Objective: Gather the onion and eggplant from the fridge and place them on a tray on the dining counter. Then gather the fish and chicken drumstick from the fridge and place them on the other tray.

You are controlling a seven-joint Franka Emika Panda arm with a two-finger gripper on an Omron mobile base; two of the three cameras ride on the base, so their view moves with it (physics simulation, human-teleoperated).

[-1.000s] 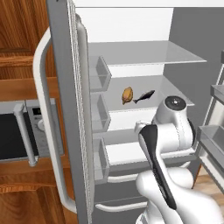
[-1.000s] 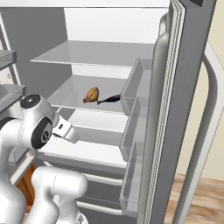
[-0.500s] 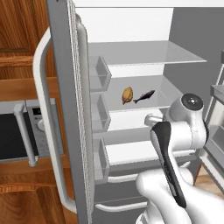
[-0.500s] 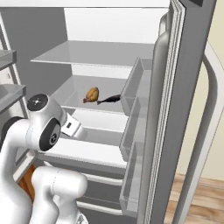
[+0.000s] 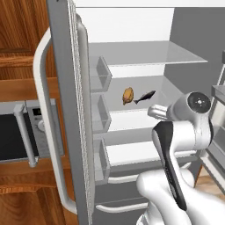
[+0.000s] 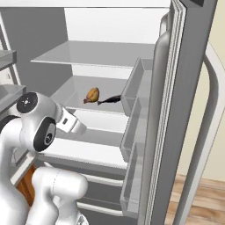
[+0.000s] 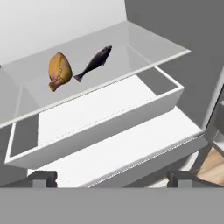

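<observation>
On the fridge's middle glass shelf (image 7: 144, 61) lie the golden-brown chicken drumstick (image 7: 59, 70) and the dark fish (image 7: 95, 61), side by side, the fish to the right. Both base views show them too: drumstick (image 5: 128, 95) (image 6: 92, 94), fish (image 5: 144, 96) (image 6: 110, 99). My gripper (image 7: 113, 178) is open and holds nothing; its dark fingertips (image 7: 43, 177) stand wide apart, in front of and below that shelf, well short of the food. The hand (image 5: 158, 112) (image 6: 72, 124) points into the fridge. The onion, eggplant, trays and dining counter are out of view.
A white drawer (image 7: 131, 114) sits under the food shelf. An upper glass shelf (image 5: 145, 52) is bare. The open left door (image 5: 66, 110) carries bins (image 5: 100, 74); the right door (image 6: 184, 110) has bins (image 6: 136, 88) too. A microwave (image 5: 26, 132) stands left among wooden cabinets.
My arm has swung right and back, tilting the hand up. The drumstick and fish have stayed put. The jaws stay open.
</observation>
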